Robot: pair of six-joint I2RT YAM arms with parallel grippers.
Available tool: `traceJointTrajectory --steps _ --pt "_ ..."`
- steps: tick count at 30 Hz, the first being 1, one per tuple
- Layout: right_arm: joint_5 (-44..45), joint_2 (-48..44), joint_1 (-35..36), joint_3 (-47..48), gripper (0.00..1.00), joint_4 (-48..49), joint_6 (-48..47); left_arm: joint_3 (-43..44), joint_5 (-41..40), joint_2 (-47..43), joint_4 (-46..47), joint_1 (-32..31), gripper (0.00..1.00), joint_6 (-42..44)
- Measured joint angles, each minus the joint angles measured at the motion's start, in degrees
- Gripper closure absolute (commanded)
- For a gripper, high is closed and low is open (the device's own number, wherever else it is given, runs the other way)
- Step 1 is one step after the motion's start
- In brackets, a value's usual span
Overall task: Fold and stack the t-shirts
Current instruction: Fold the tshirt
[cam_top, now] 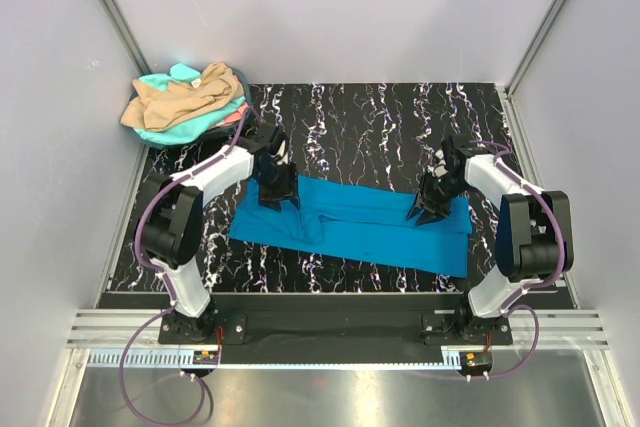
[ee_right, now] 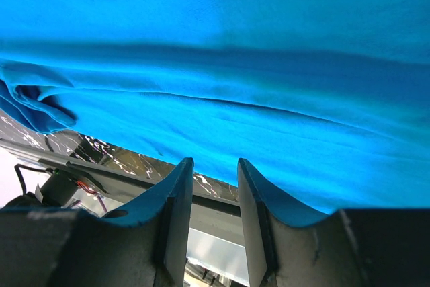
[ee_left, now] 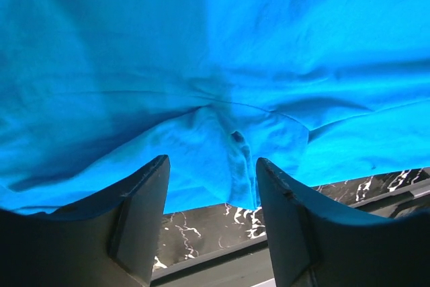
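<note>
The bright blue t-shirt (cam_top: 370,232) lay flat on the black marbled mat (cam_top: 380,122), folded into a long band that covered the middle of the mat's near half. Its long axis ran across the mat from side to side, slightly skewed, so the left end sat a little farther from the mat's near edge than the right end. Which end was the collar could not be told. The left gripper (cam_top: 284,195) hung over the band's left end, at the edge facing the mat's back. Its fingers (ee_left: 144,193) stood well apart, released, with a puckered ridge of blue cloth lying loose in the gap. The right gripper (cam_top: 425,211) was over the band's right end, also on the side toward the mat's back. Its fingers (ee_right: 178,193) stood a narrow gap apart, and no cloth was seen clamped between them. At the mat's back left corner lay a loose heap: a tan-beige t-shirt (cam_top: 185,97) on top, a mint-turquoise t-shirt (cam_top: 182,133) beneath it, and a coral-pink t-shirt (cam_top: 236,115) showing at the heap's right edge.
</note>
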Motion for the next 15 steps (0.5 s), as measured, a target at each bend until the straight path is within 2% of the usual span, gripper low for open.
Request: traceJointTrajectory --steps 3,8,15 --pt "0.0 0.0 0.0 0.0 0.6 0.0 0.0 1.3 -0.6 0.3 -1.6 -0.4 0.41 -1.1" --pt "0.0 0.0 0.0 0.0 0.6 0.0 0.1 7.7 -4.9 3.6 -4.5 -2.8 0.49 -4.2" --pt "0.0 0.0 0.0 -1.1 0.61 0.2 0.2 14.4 -11.6 9.1 -10.2 -6.3 0.5 -9.1"
